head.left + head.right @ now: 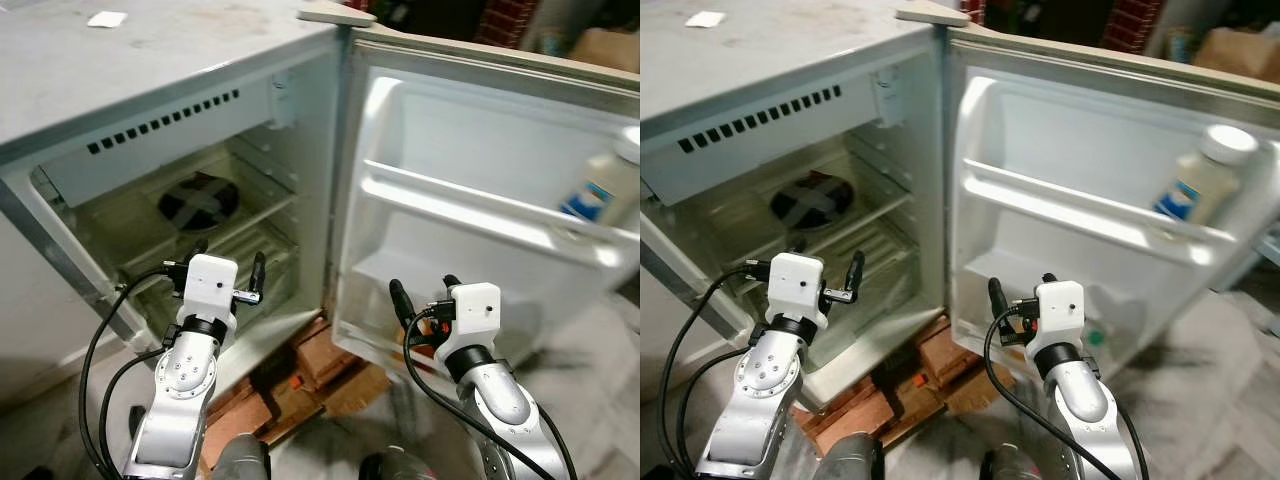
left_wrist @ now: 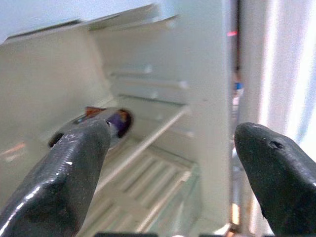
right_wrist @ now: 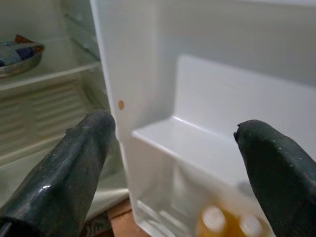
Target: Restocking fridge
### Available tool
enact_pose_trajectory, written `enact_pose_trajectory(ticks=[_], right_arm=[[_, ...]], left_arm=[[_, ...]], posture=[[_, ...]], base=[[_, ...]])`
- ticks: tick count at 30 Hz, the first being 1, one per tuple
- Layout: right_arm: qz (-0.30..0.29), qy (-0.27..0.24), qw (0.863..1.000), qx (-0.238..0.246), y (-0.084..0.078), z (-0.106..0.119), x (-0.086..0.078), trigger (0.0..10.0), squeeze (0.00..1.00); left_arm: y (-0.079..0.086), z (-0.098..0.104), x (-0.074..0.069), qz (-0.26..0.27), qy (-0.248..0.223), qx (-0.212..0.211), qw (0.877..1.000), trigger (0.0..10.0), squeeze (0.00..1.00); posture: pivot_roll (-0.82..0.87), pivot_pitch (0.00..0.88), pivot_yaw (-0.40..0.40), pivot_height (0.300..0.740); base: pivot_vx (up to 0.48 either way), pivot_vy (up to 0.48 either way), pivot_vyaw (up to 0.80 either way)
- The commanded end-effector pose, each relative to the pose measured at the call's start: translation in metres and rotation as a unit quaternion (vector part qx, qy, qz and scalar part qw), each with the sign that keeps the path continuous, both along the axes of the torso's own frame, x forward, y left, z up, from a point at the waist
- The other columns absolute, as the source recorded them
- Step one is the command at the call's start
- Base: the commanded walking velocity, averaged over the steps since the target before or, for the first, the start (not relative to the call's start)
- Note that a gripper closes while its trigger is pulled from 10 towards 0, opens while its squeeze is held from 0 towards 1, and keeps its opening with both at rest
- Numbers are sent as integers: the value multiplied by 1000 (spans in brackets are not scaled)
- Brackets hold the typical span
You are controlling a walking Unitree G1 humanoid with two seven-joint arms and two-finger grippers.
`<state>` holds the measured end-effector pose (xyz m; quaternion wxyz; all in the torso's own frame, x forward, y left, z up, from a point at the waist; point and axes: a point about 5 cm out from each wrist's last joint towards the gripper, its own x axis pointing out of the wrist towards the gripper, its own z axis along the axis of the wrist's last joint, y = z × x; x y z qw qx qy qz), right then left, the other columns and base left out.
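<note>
I have both arms raised before the open fridge (image 1: 300, 120). The left gripper (image 1: 228, 270) hangs spread and empty at the mouth of the main compartment, the right gripper (image 1: 420, 295) likewise spread and empty by the door's (image 1: 1060, 150) lower shelf. A white bottle (image 1: 1200, 180) stands upright on the upper door shelf, up and to the right of my right gripper, the nearer arm. A plate (image 1: 198, 200) sits on the inner shelf.

Fridge shelf (image 1: 875, 215) carries a round dish (image 1: 810, 197). Door shelf (image 1: 1080, 222) holds one white-capped bottle (image 1: 1200, 180), upright. Fridge top (image 1: 110, 70) bears a paper scrap (image 1: 106, 18).
</note>
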<state>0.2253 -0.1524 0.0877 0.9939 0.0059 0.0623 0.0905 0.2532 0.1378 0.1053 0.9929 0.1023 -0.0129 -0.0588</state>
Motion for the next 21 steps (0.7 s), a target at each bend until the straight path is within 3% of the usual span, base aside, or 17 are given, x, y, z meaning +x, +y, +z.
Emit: enact_pose_trajectory(ticks=[1, 17, 21], right_arm=[[0, 4, 1000, 0, -2, -2, 0, 10000, 0], [-20, -28, 999, -7, -3, 8, 14, 10000, 0], [-10, -28, 1000, -3, 3, 9, 22, 10000, 0]], left_arm=[[0, 0, 0, 0, -1, 3, 1000, 10000, 0], [-3, -3, 0, -7, 2, -4, 1000, 10000, 0], [-4, -3, 4, -1, 3, -8, 1000, 10000, 0]], posture=[[56, 30, -3, 724], [50, 17, 1, 740], [48, 15, 2, 740]], base=[[0, 0, 0], [0, 0, 0], [0, -373, 0]])
